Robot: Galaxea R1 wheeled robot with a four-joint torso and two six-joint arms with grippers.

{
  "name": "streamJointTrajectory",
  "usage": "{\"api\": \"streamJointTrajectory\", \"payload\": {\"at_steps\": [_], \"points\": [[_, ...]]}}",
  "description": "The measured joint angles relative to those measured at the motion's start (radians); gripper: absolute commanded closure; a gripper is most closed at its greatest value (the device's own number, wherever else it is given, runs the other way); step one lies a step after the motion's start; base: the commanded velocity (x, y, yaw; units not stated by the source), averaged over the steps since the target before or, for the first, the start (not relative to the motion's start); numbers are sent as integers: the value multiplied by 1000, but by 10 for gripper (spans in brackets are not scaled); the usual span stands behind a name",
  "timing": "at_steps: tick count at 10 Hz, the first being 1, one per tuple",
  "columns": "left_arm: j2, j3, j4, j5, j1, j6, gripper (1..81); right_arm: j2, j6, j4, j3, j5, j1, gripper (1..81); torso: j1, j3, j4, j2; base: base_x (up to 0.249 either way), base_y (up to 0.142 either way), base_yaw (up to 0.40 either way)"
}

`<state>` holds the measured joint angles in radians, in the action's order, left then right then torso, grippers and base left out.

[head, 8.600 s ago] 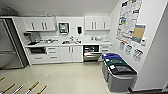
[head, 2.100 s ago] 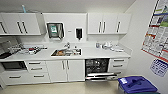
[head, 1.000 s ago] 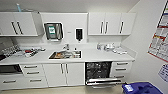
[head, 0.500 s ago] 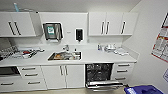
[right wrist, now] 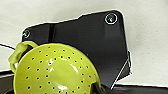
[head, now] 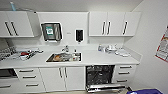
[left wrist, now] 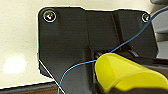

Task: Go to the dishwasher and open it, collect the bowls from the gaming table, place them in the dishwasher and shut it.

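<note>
Right hand's yellow-green bowl faces a white kitchen, dishwasher open.

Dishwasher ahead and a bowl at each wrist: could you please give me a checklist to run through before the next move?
1. Dishwasher door open, dark racks exposed: ok.
2. Yellow-green perforated bowl close at the right wrist: ok.
3. Yellow-green bowl close at the left wrist: ok.
4. Firm hold on either bowl: cannot tell.
5. Free slot in the racks: cannot tell.
6. Blue bin near the lowered door, clearance: cannot tell.
</note>
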<state>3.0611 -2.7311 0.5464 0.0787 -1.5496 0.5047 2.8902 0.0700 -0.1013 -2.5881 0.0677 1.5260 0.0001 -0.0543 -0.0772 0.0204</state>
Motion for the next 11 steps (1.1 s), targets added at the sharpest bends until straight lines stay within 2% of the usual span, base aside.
{"api": "streamJointTrajectory", "payload": {"at_steps": [11], "points": [[0,0,0,0,0,0,811,0,0,0,0,5,1,811,-1,0,0,0,126,0,0]]}}
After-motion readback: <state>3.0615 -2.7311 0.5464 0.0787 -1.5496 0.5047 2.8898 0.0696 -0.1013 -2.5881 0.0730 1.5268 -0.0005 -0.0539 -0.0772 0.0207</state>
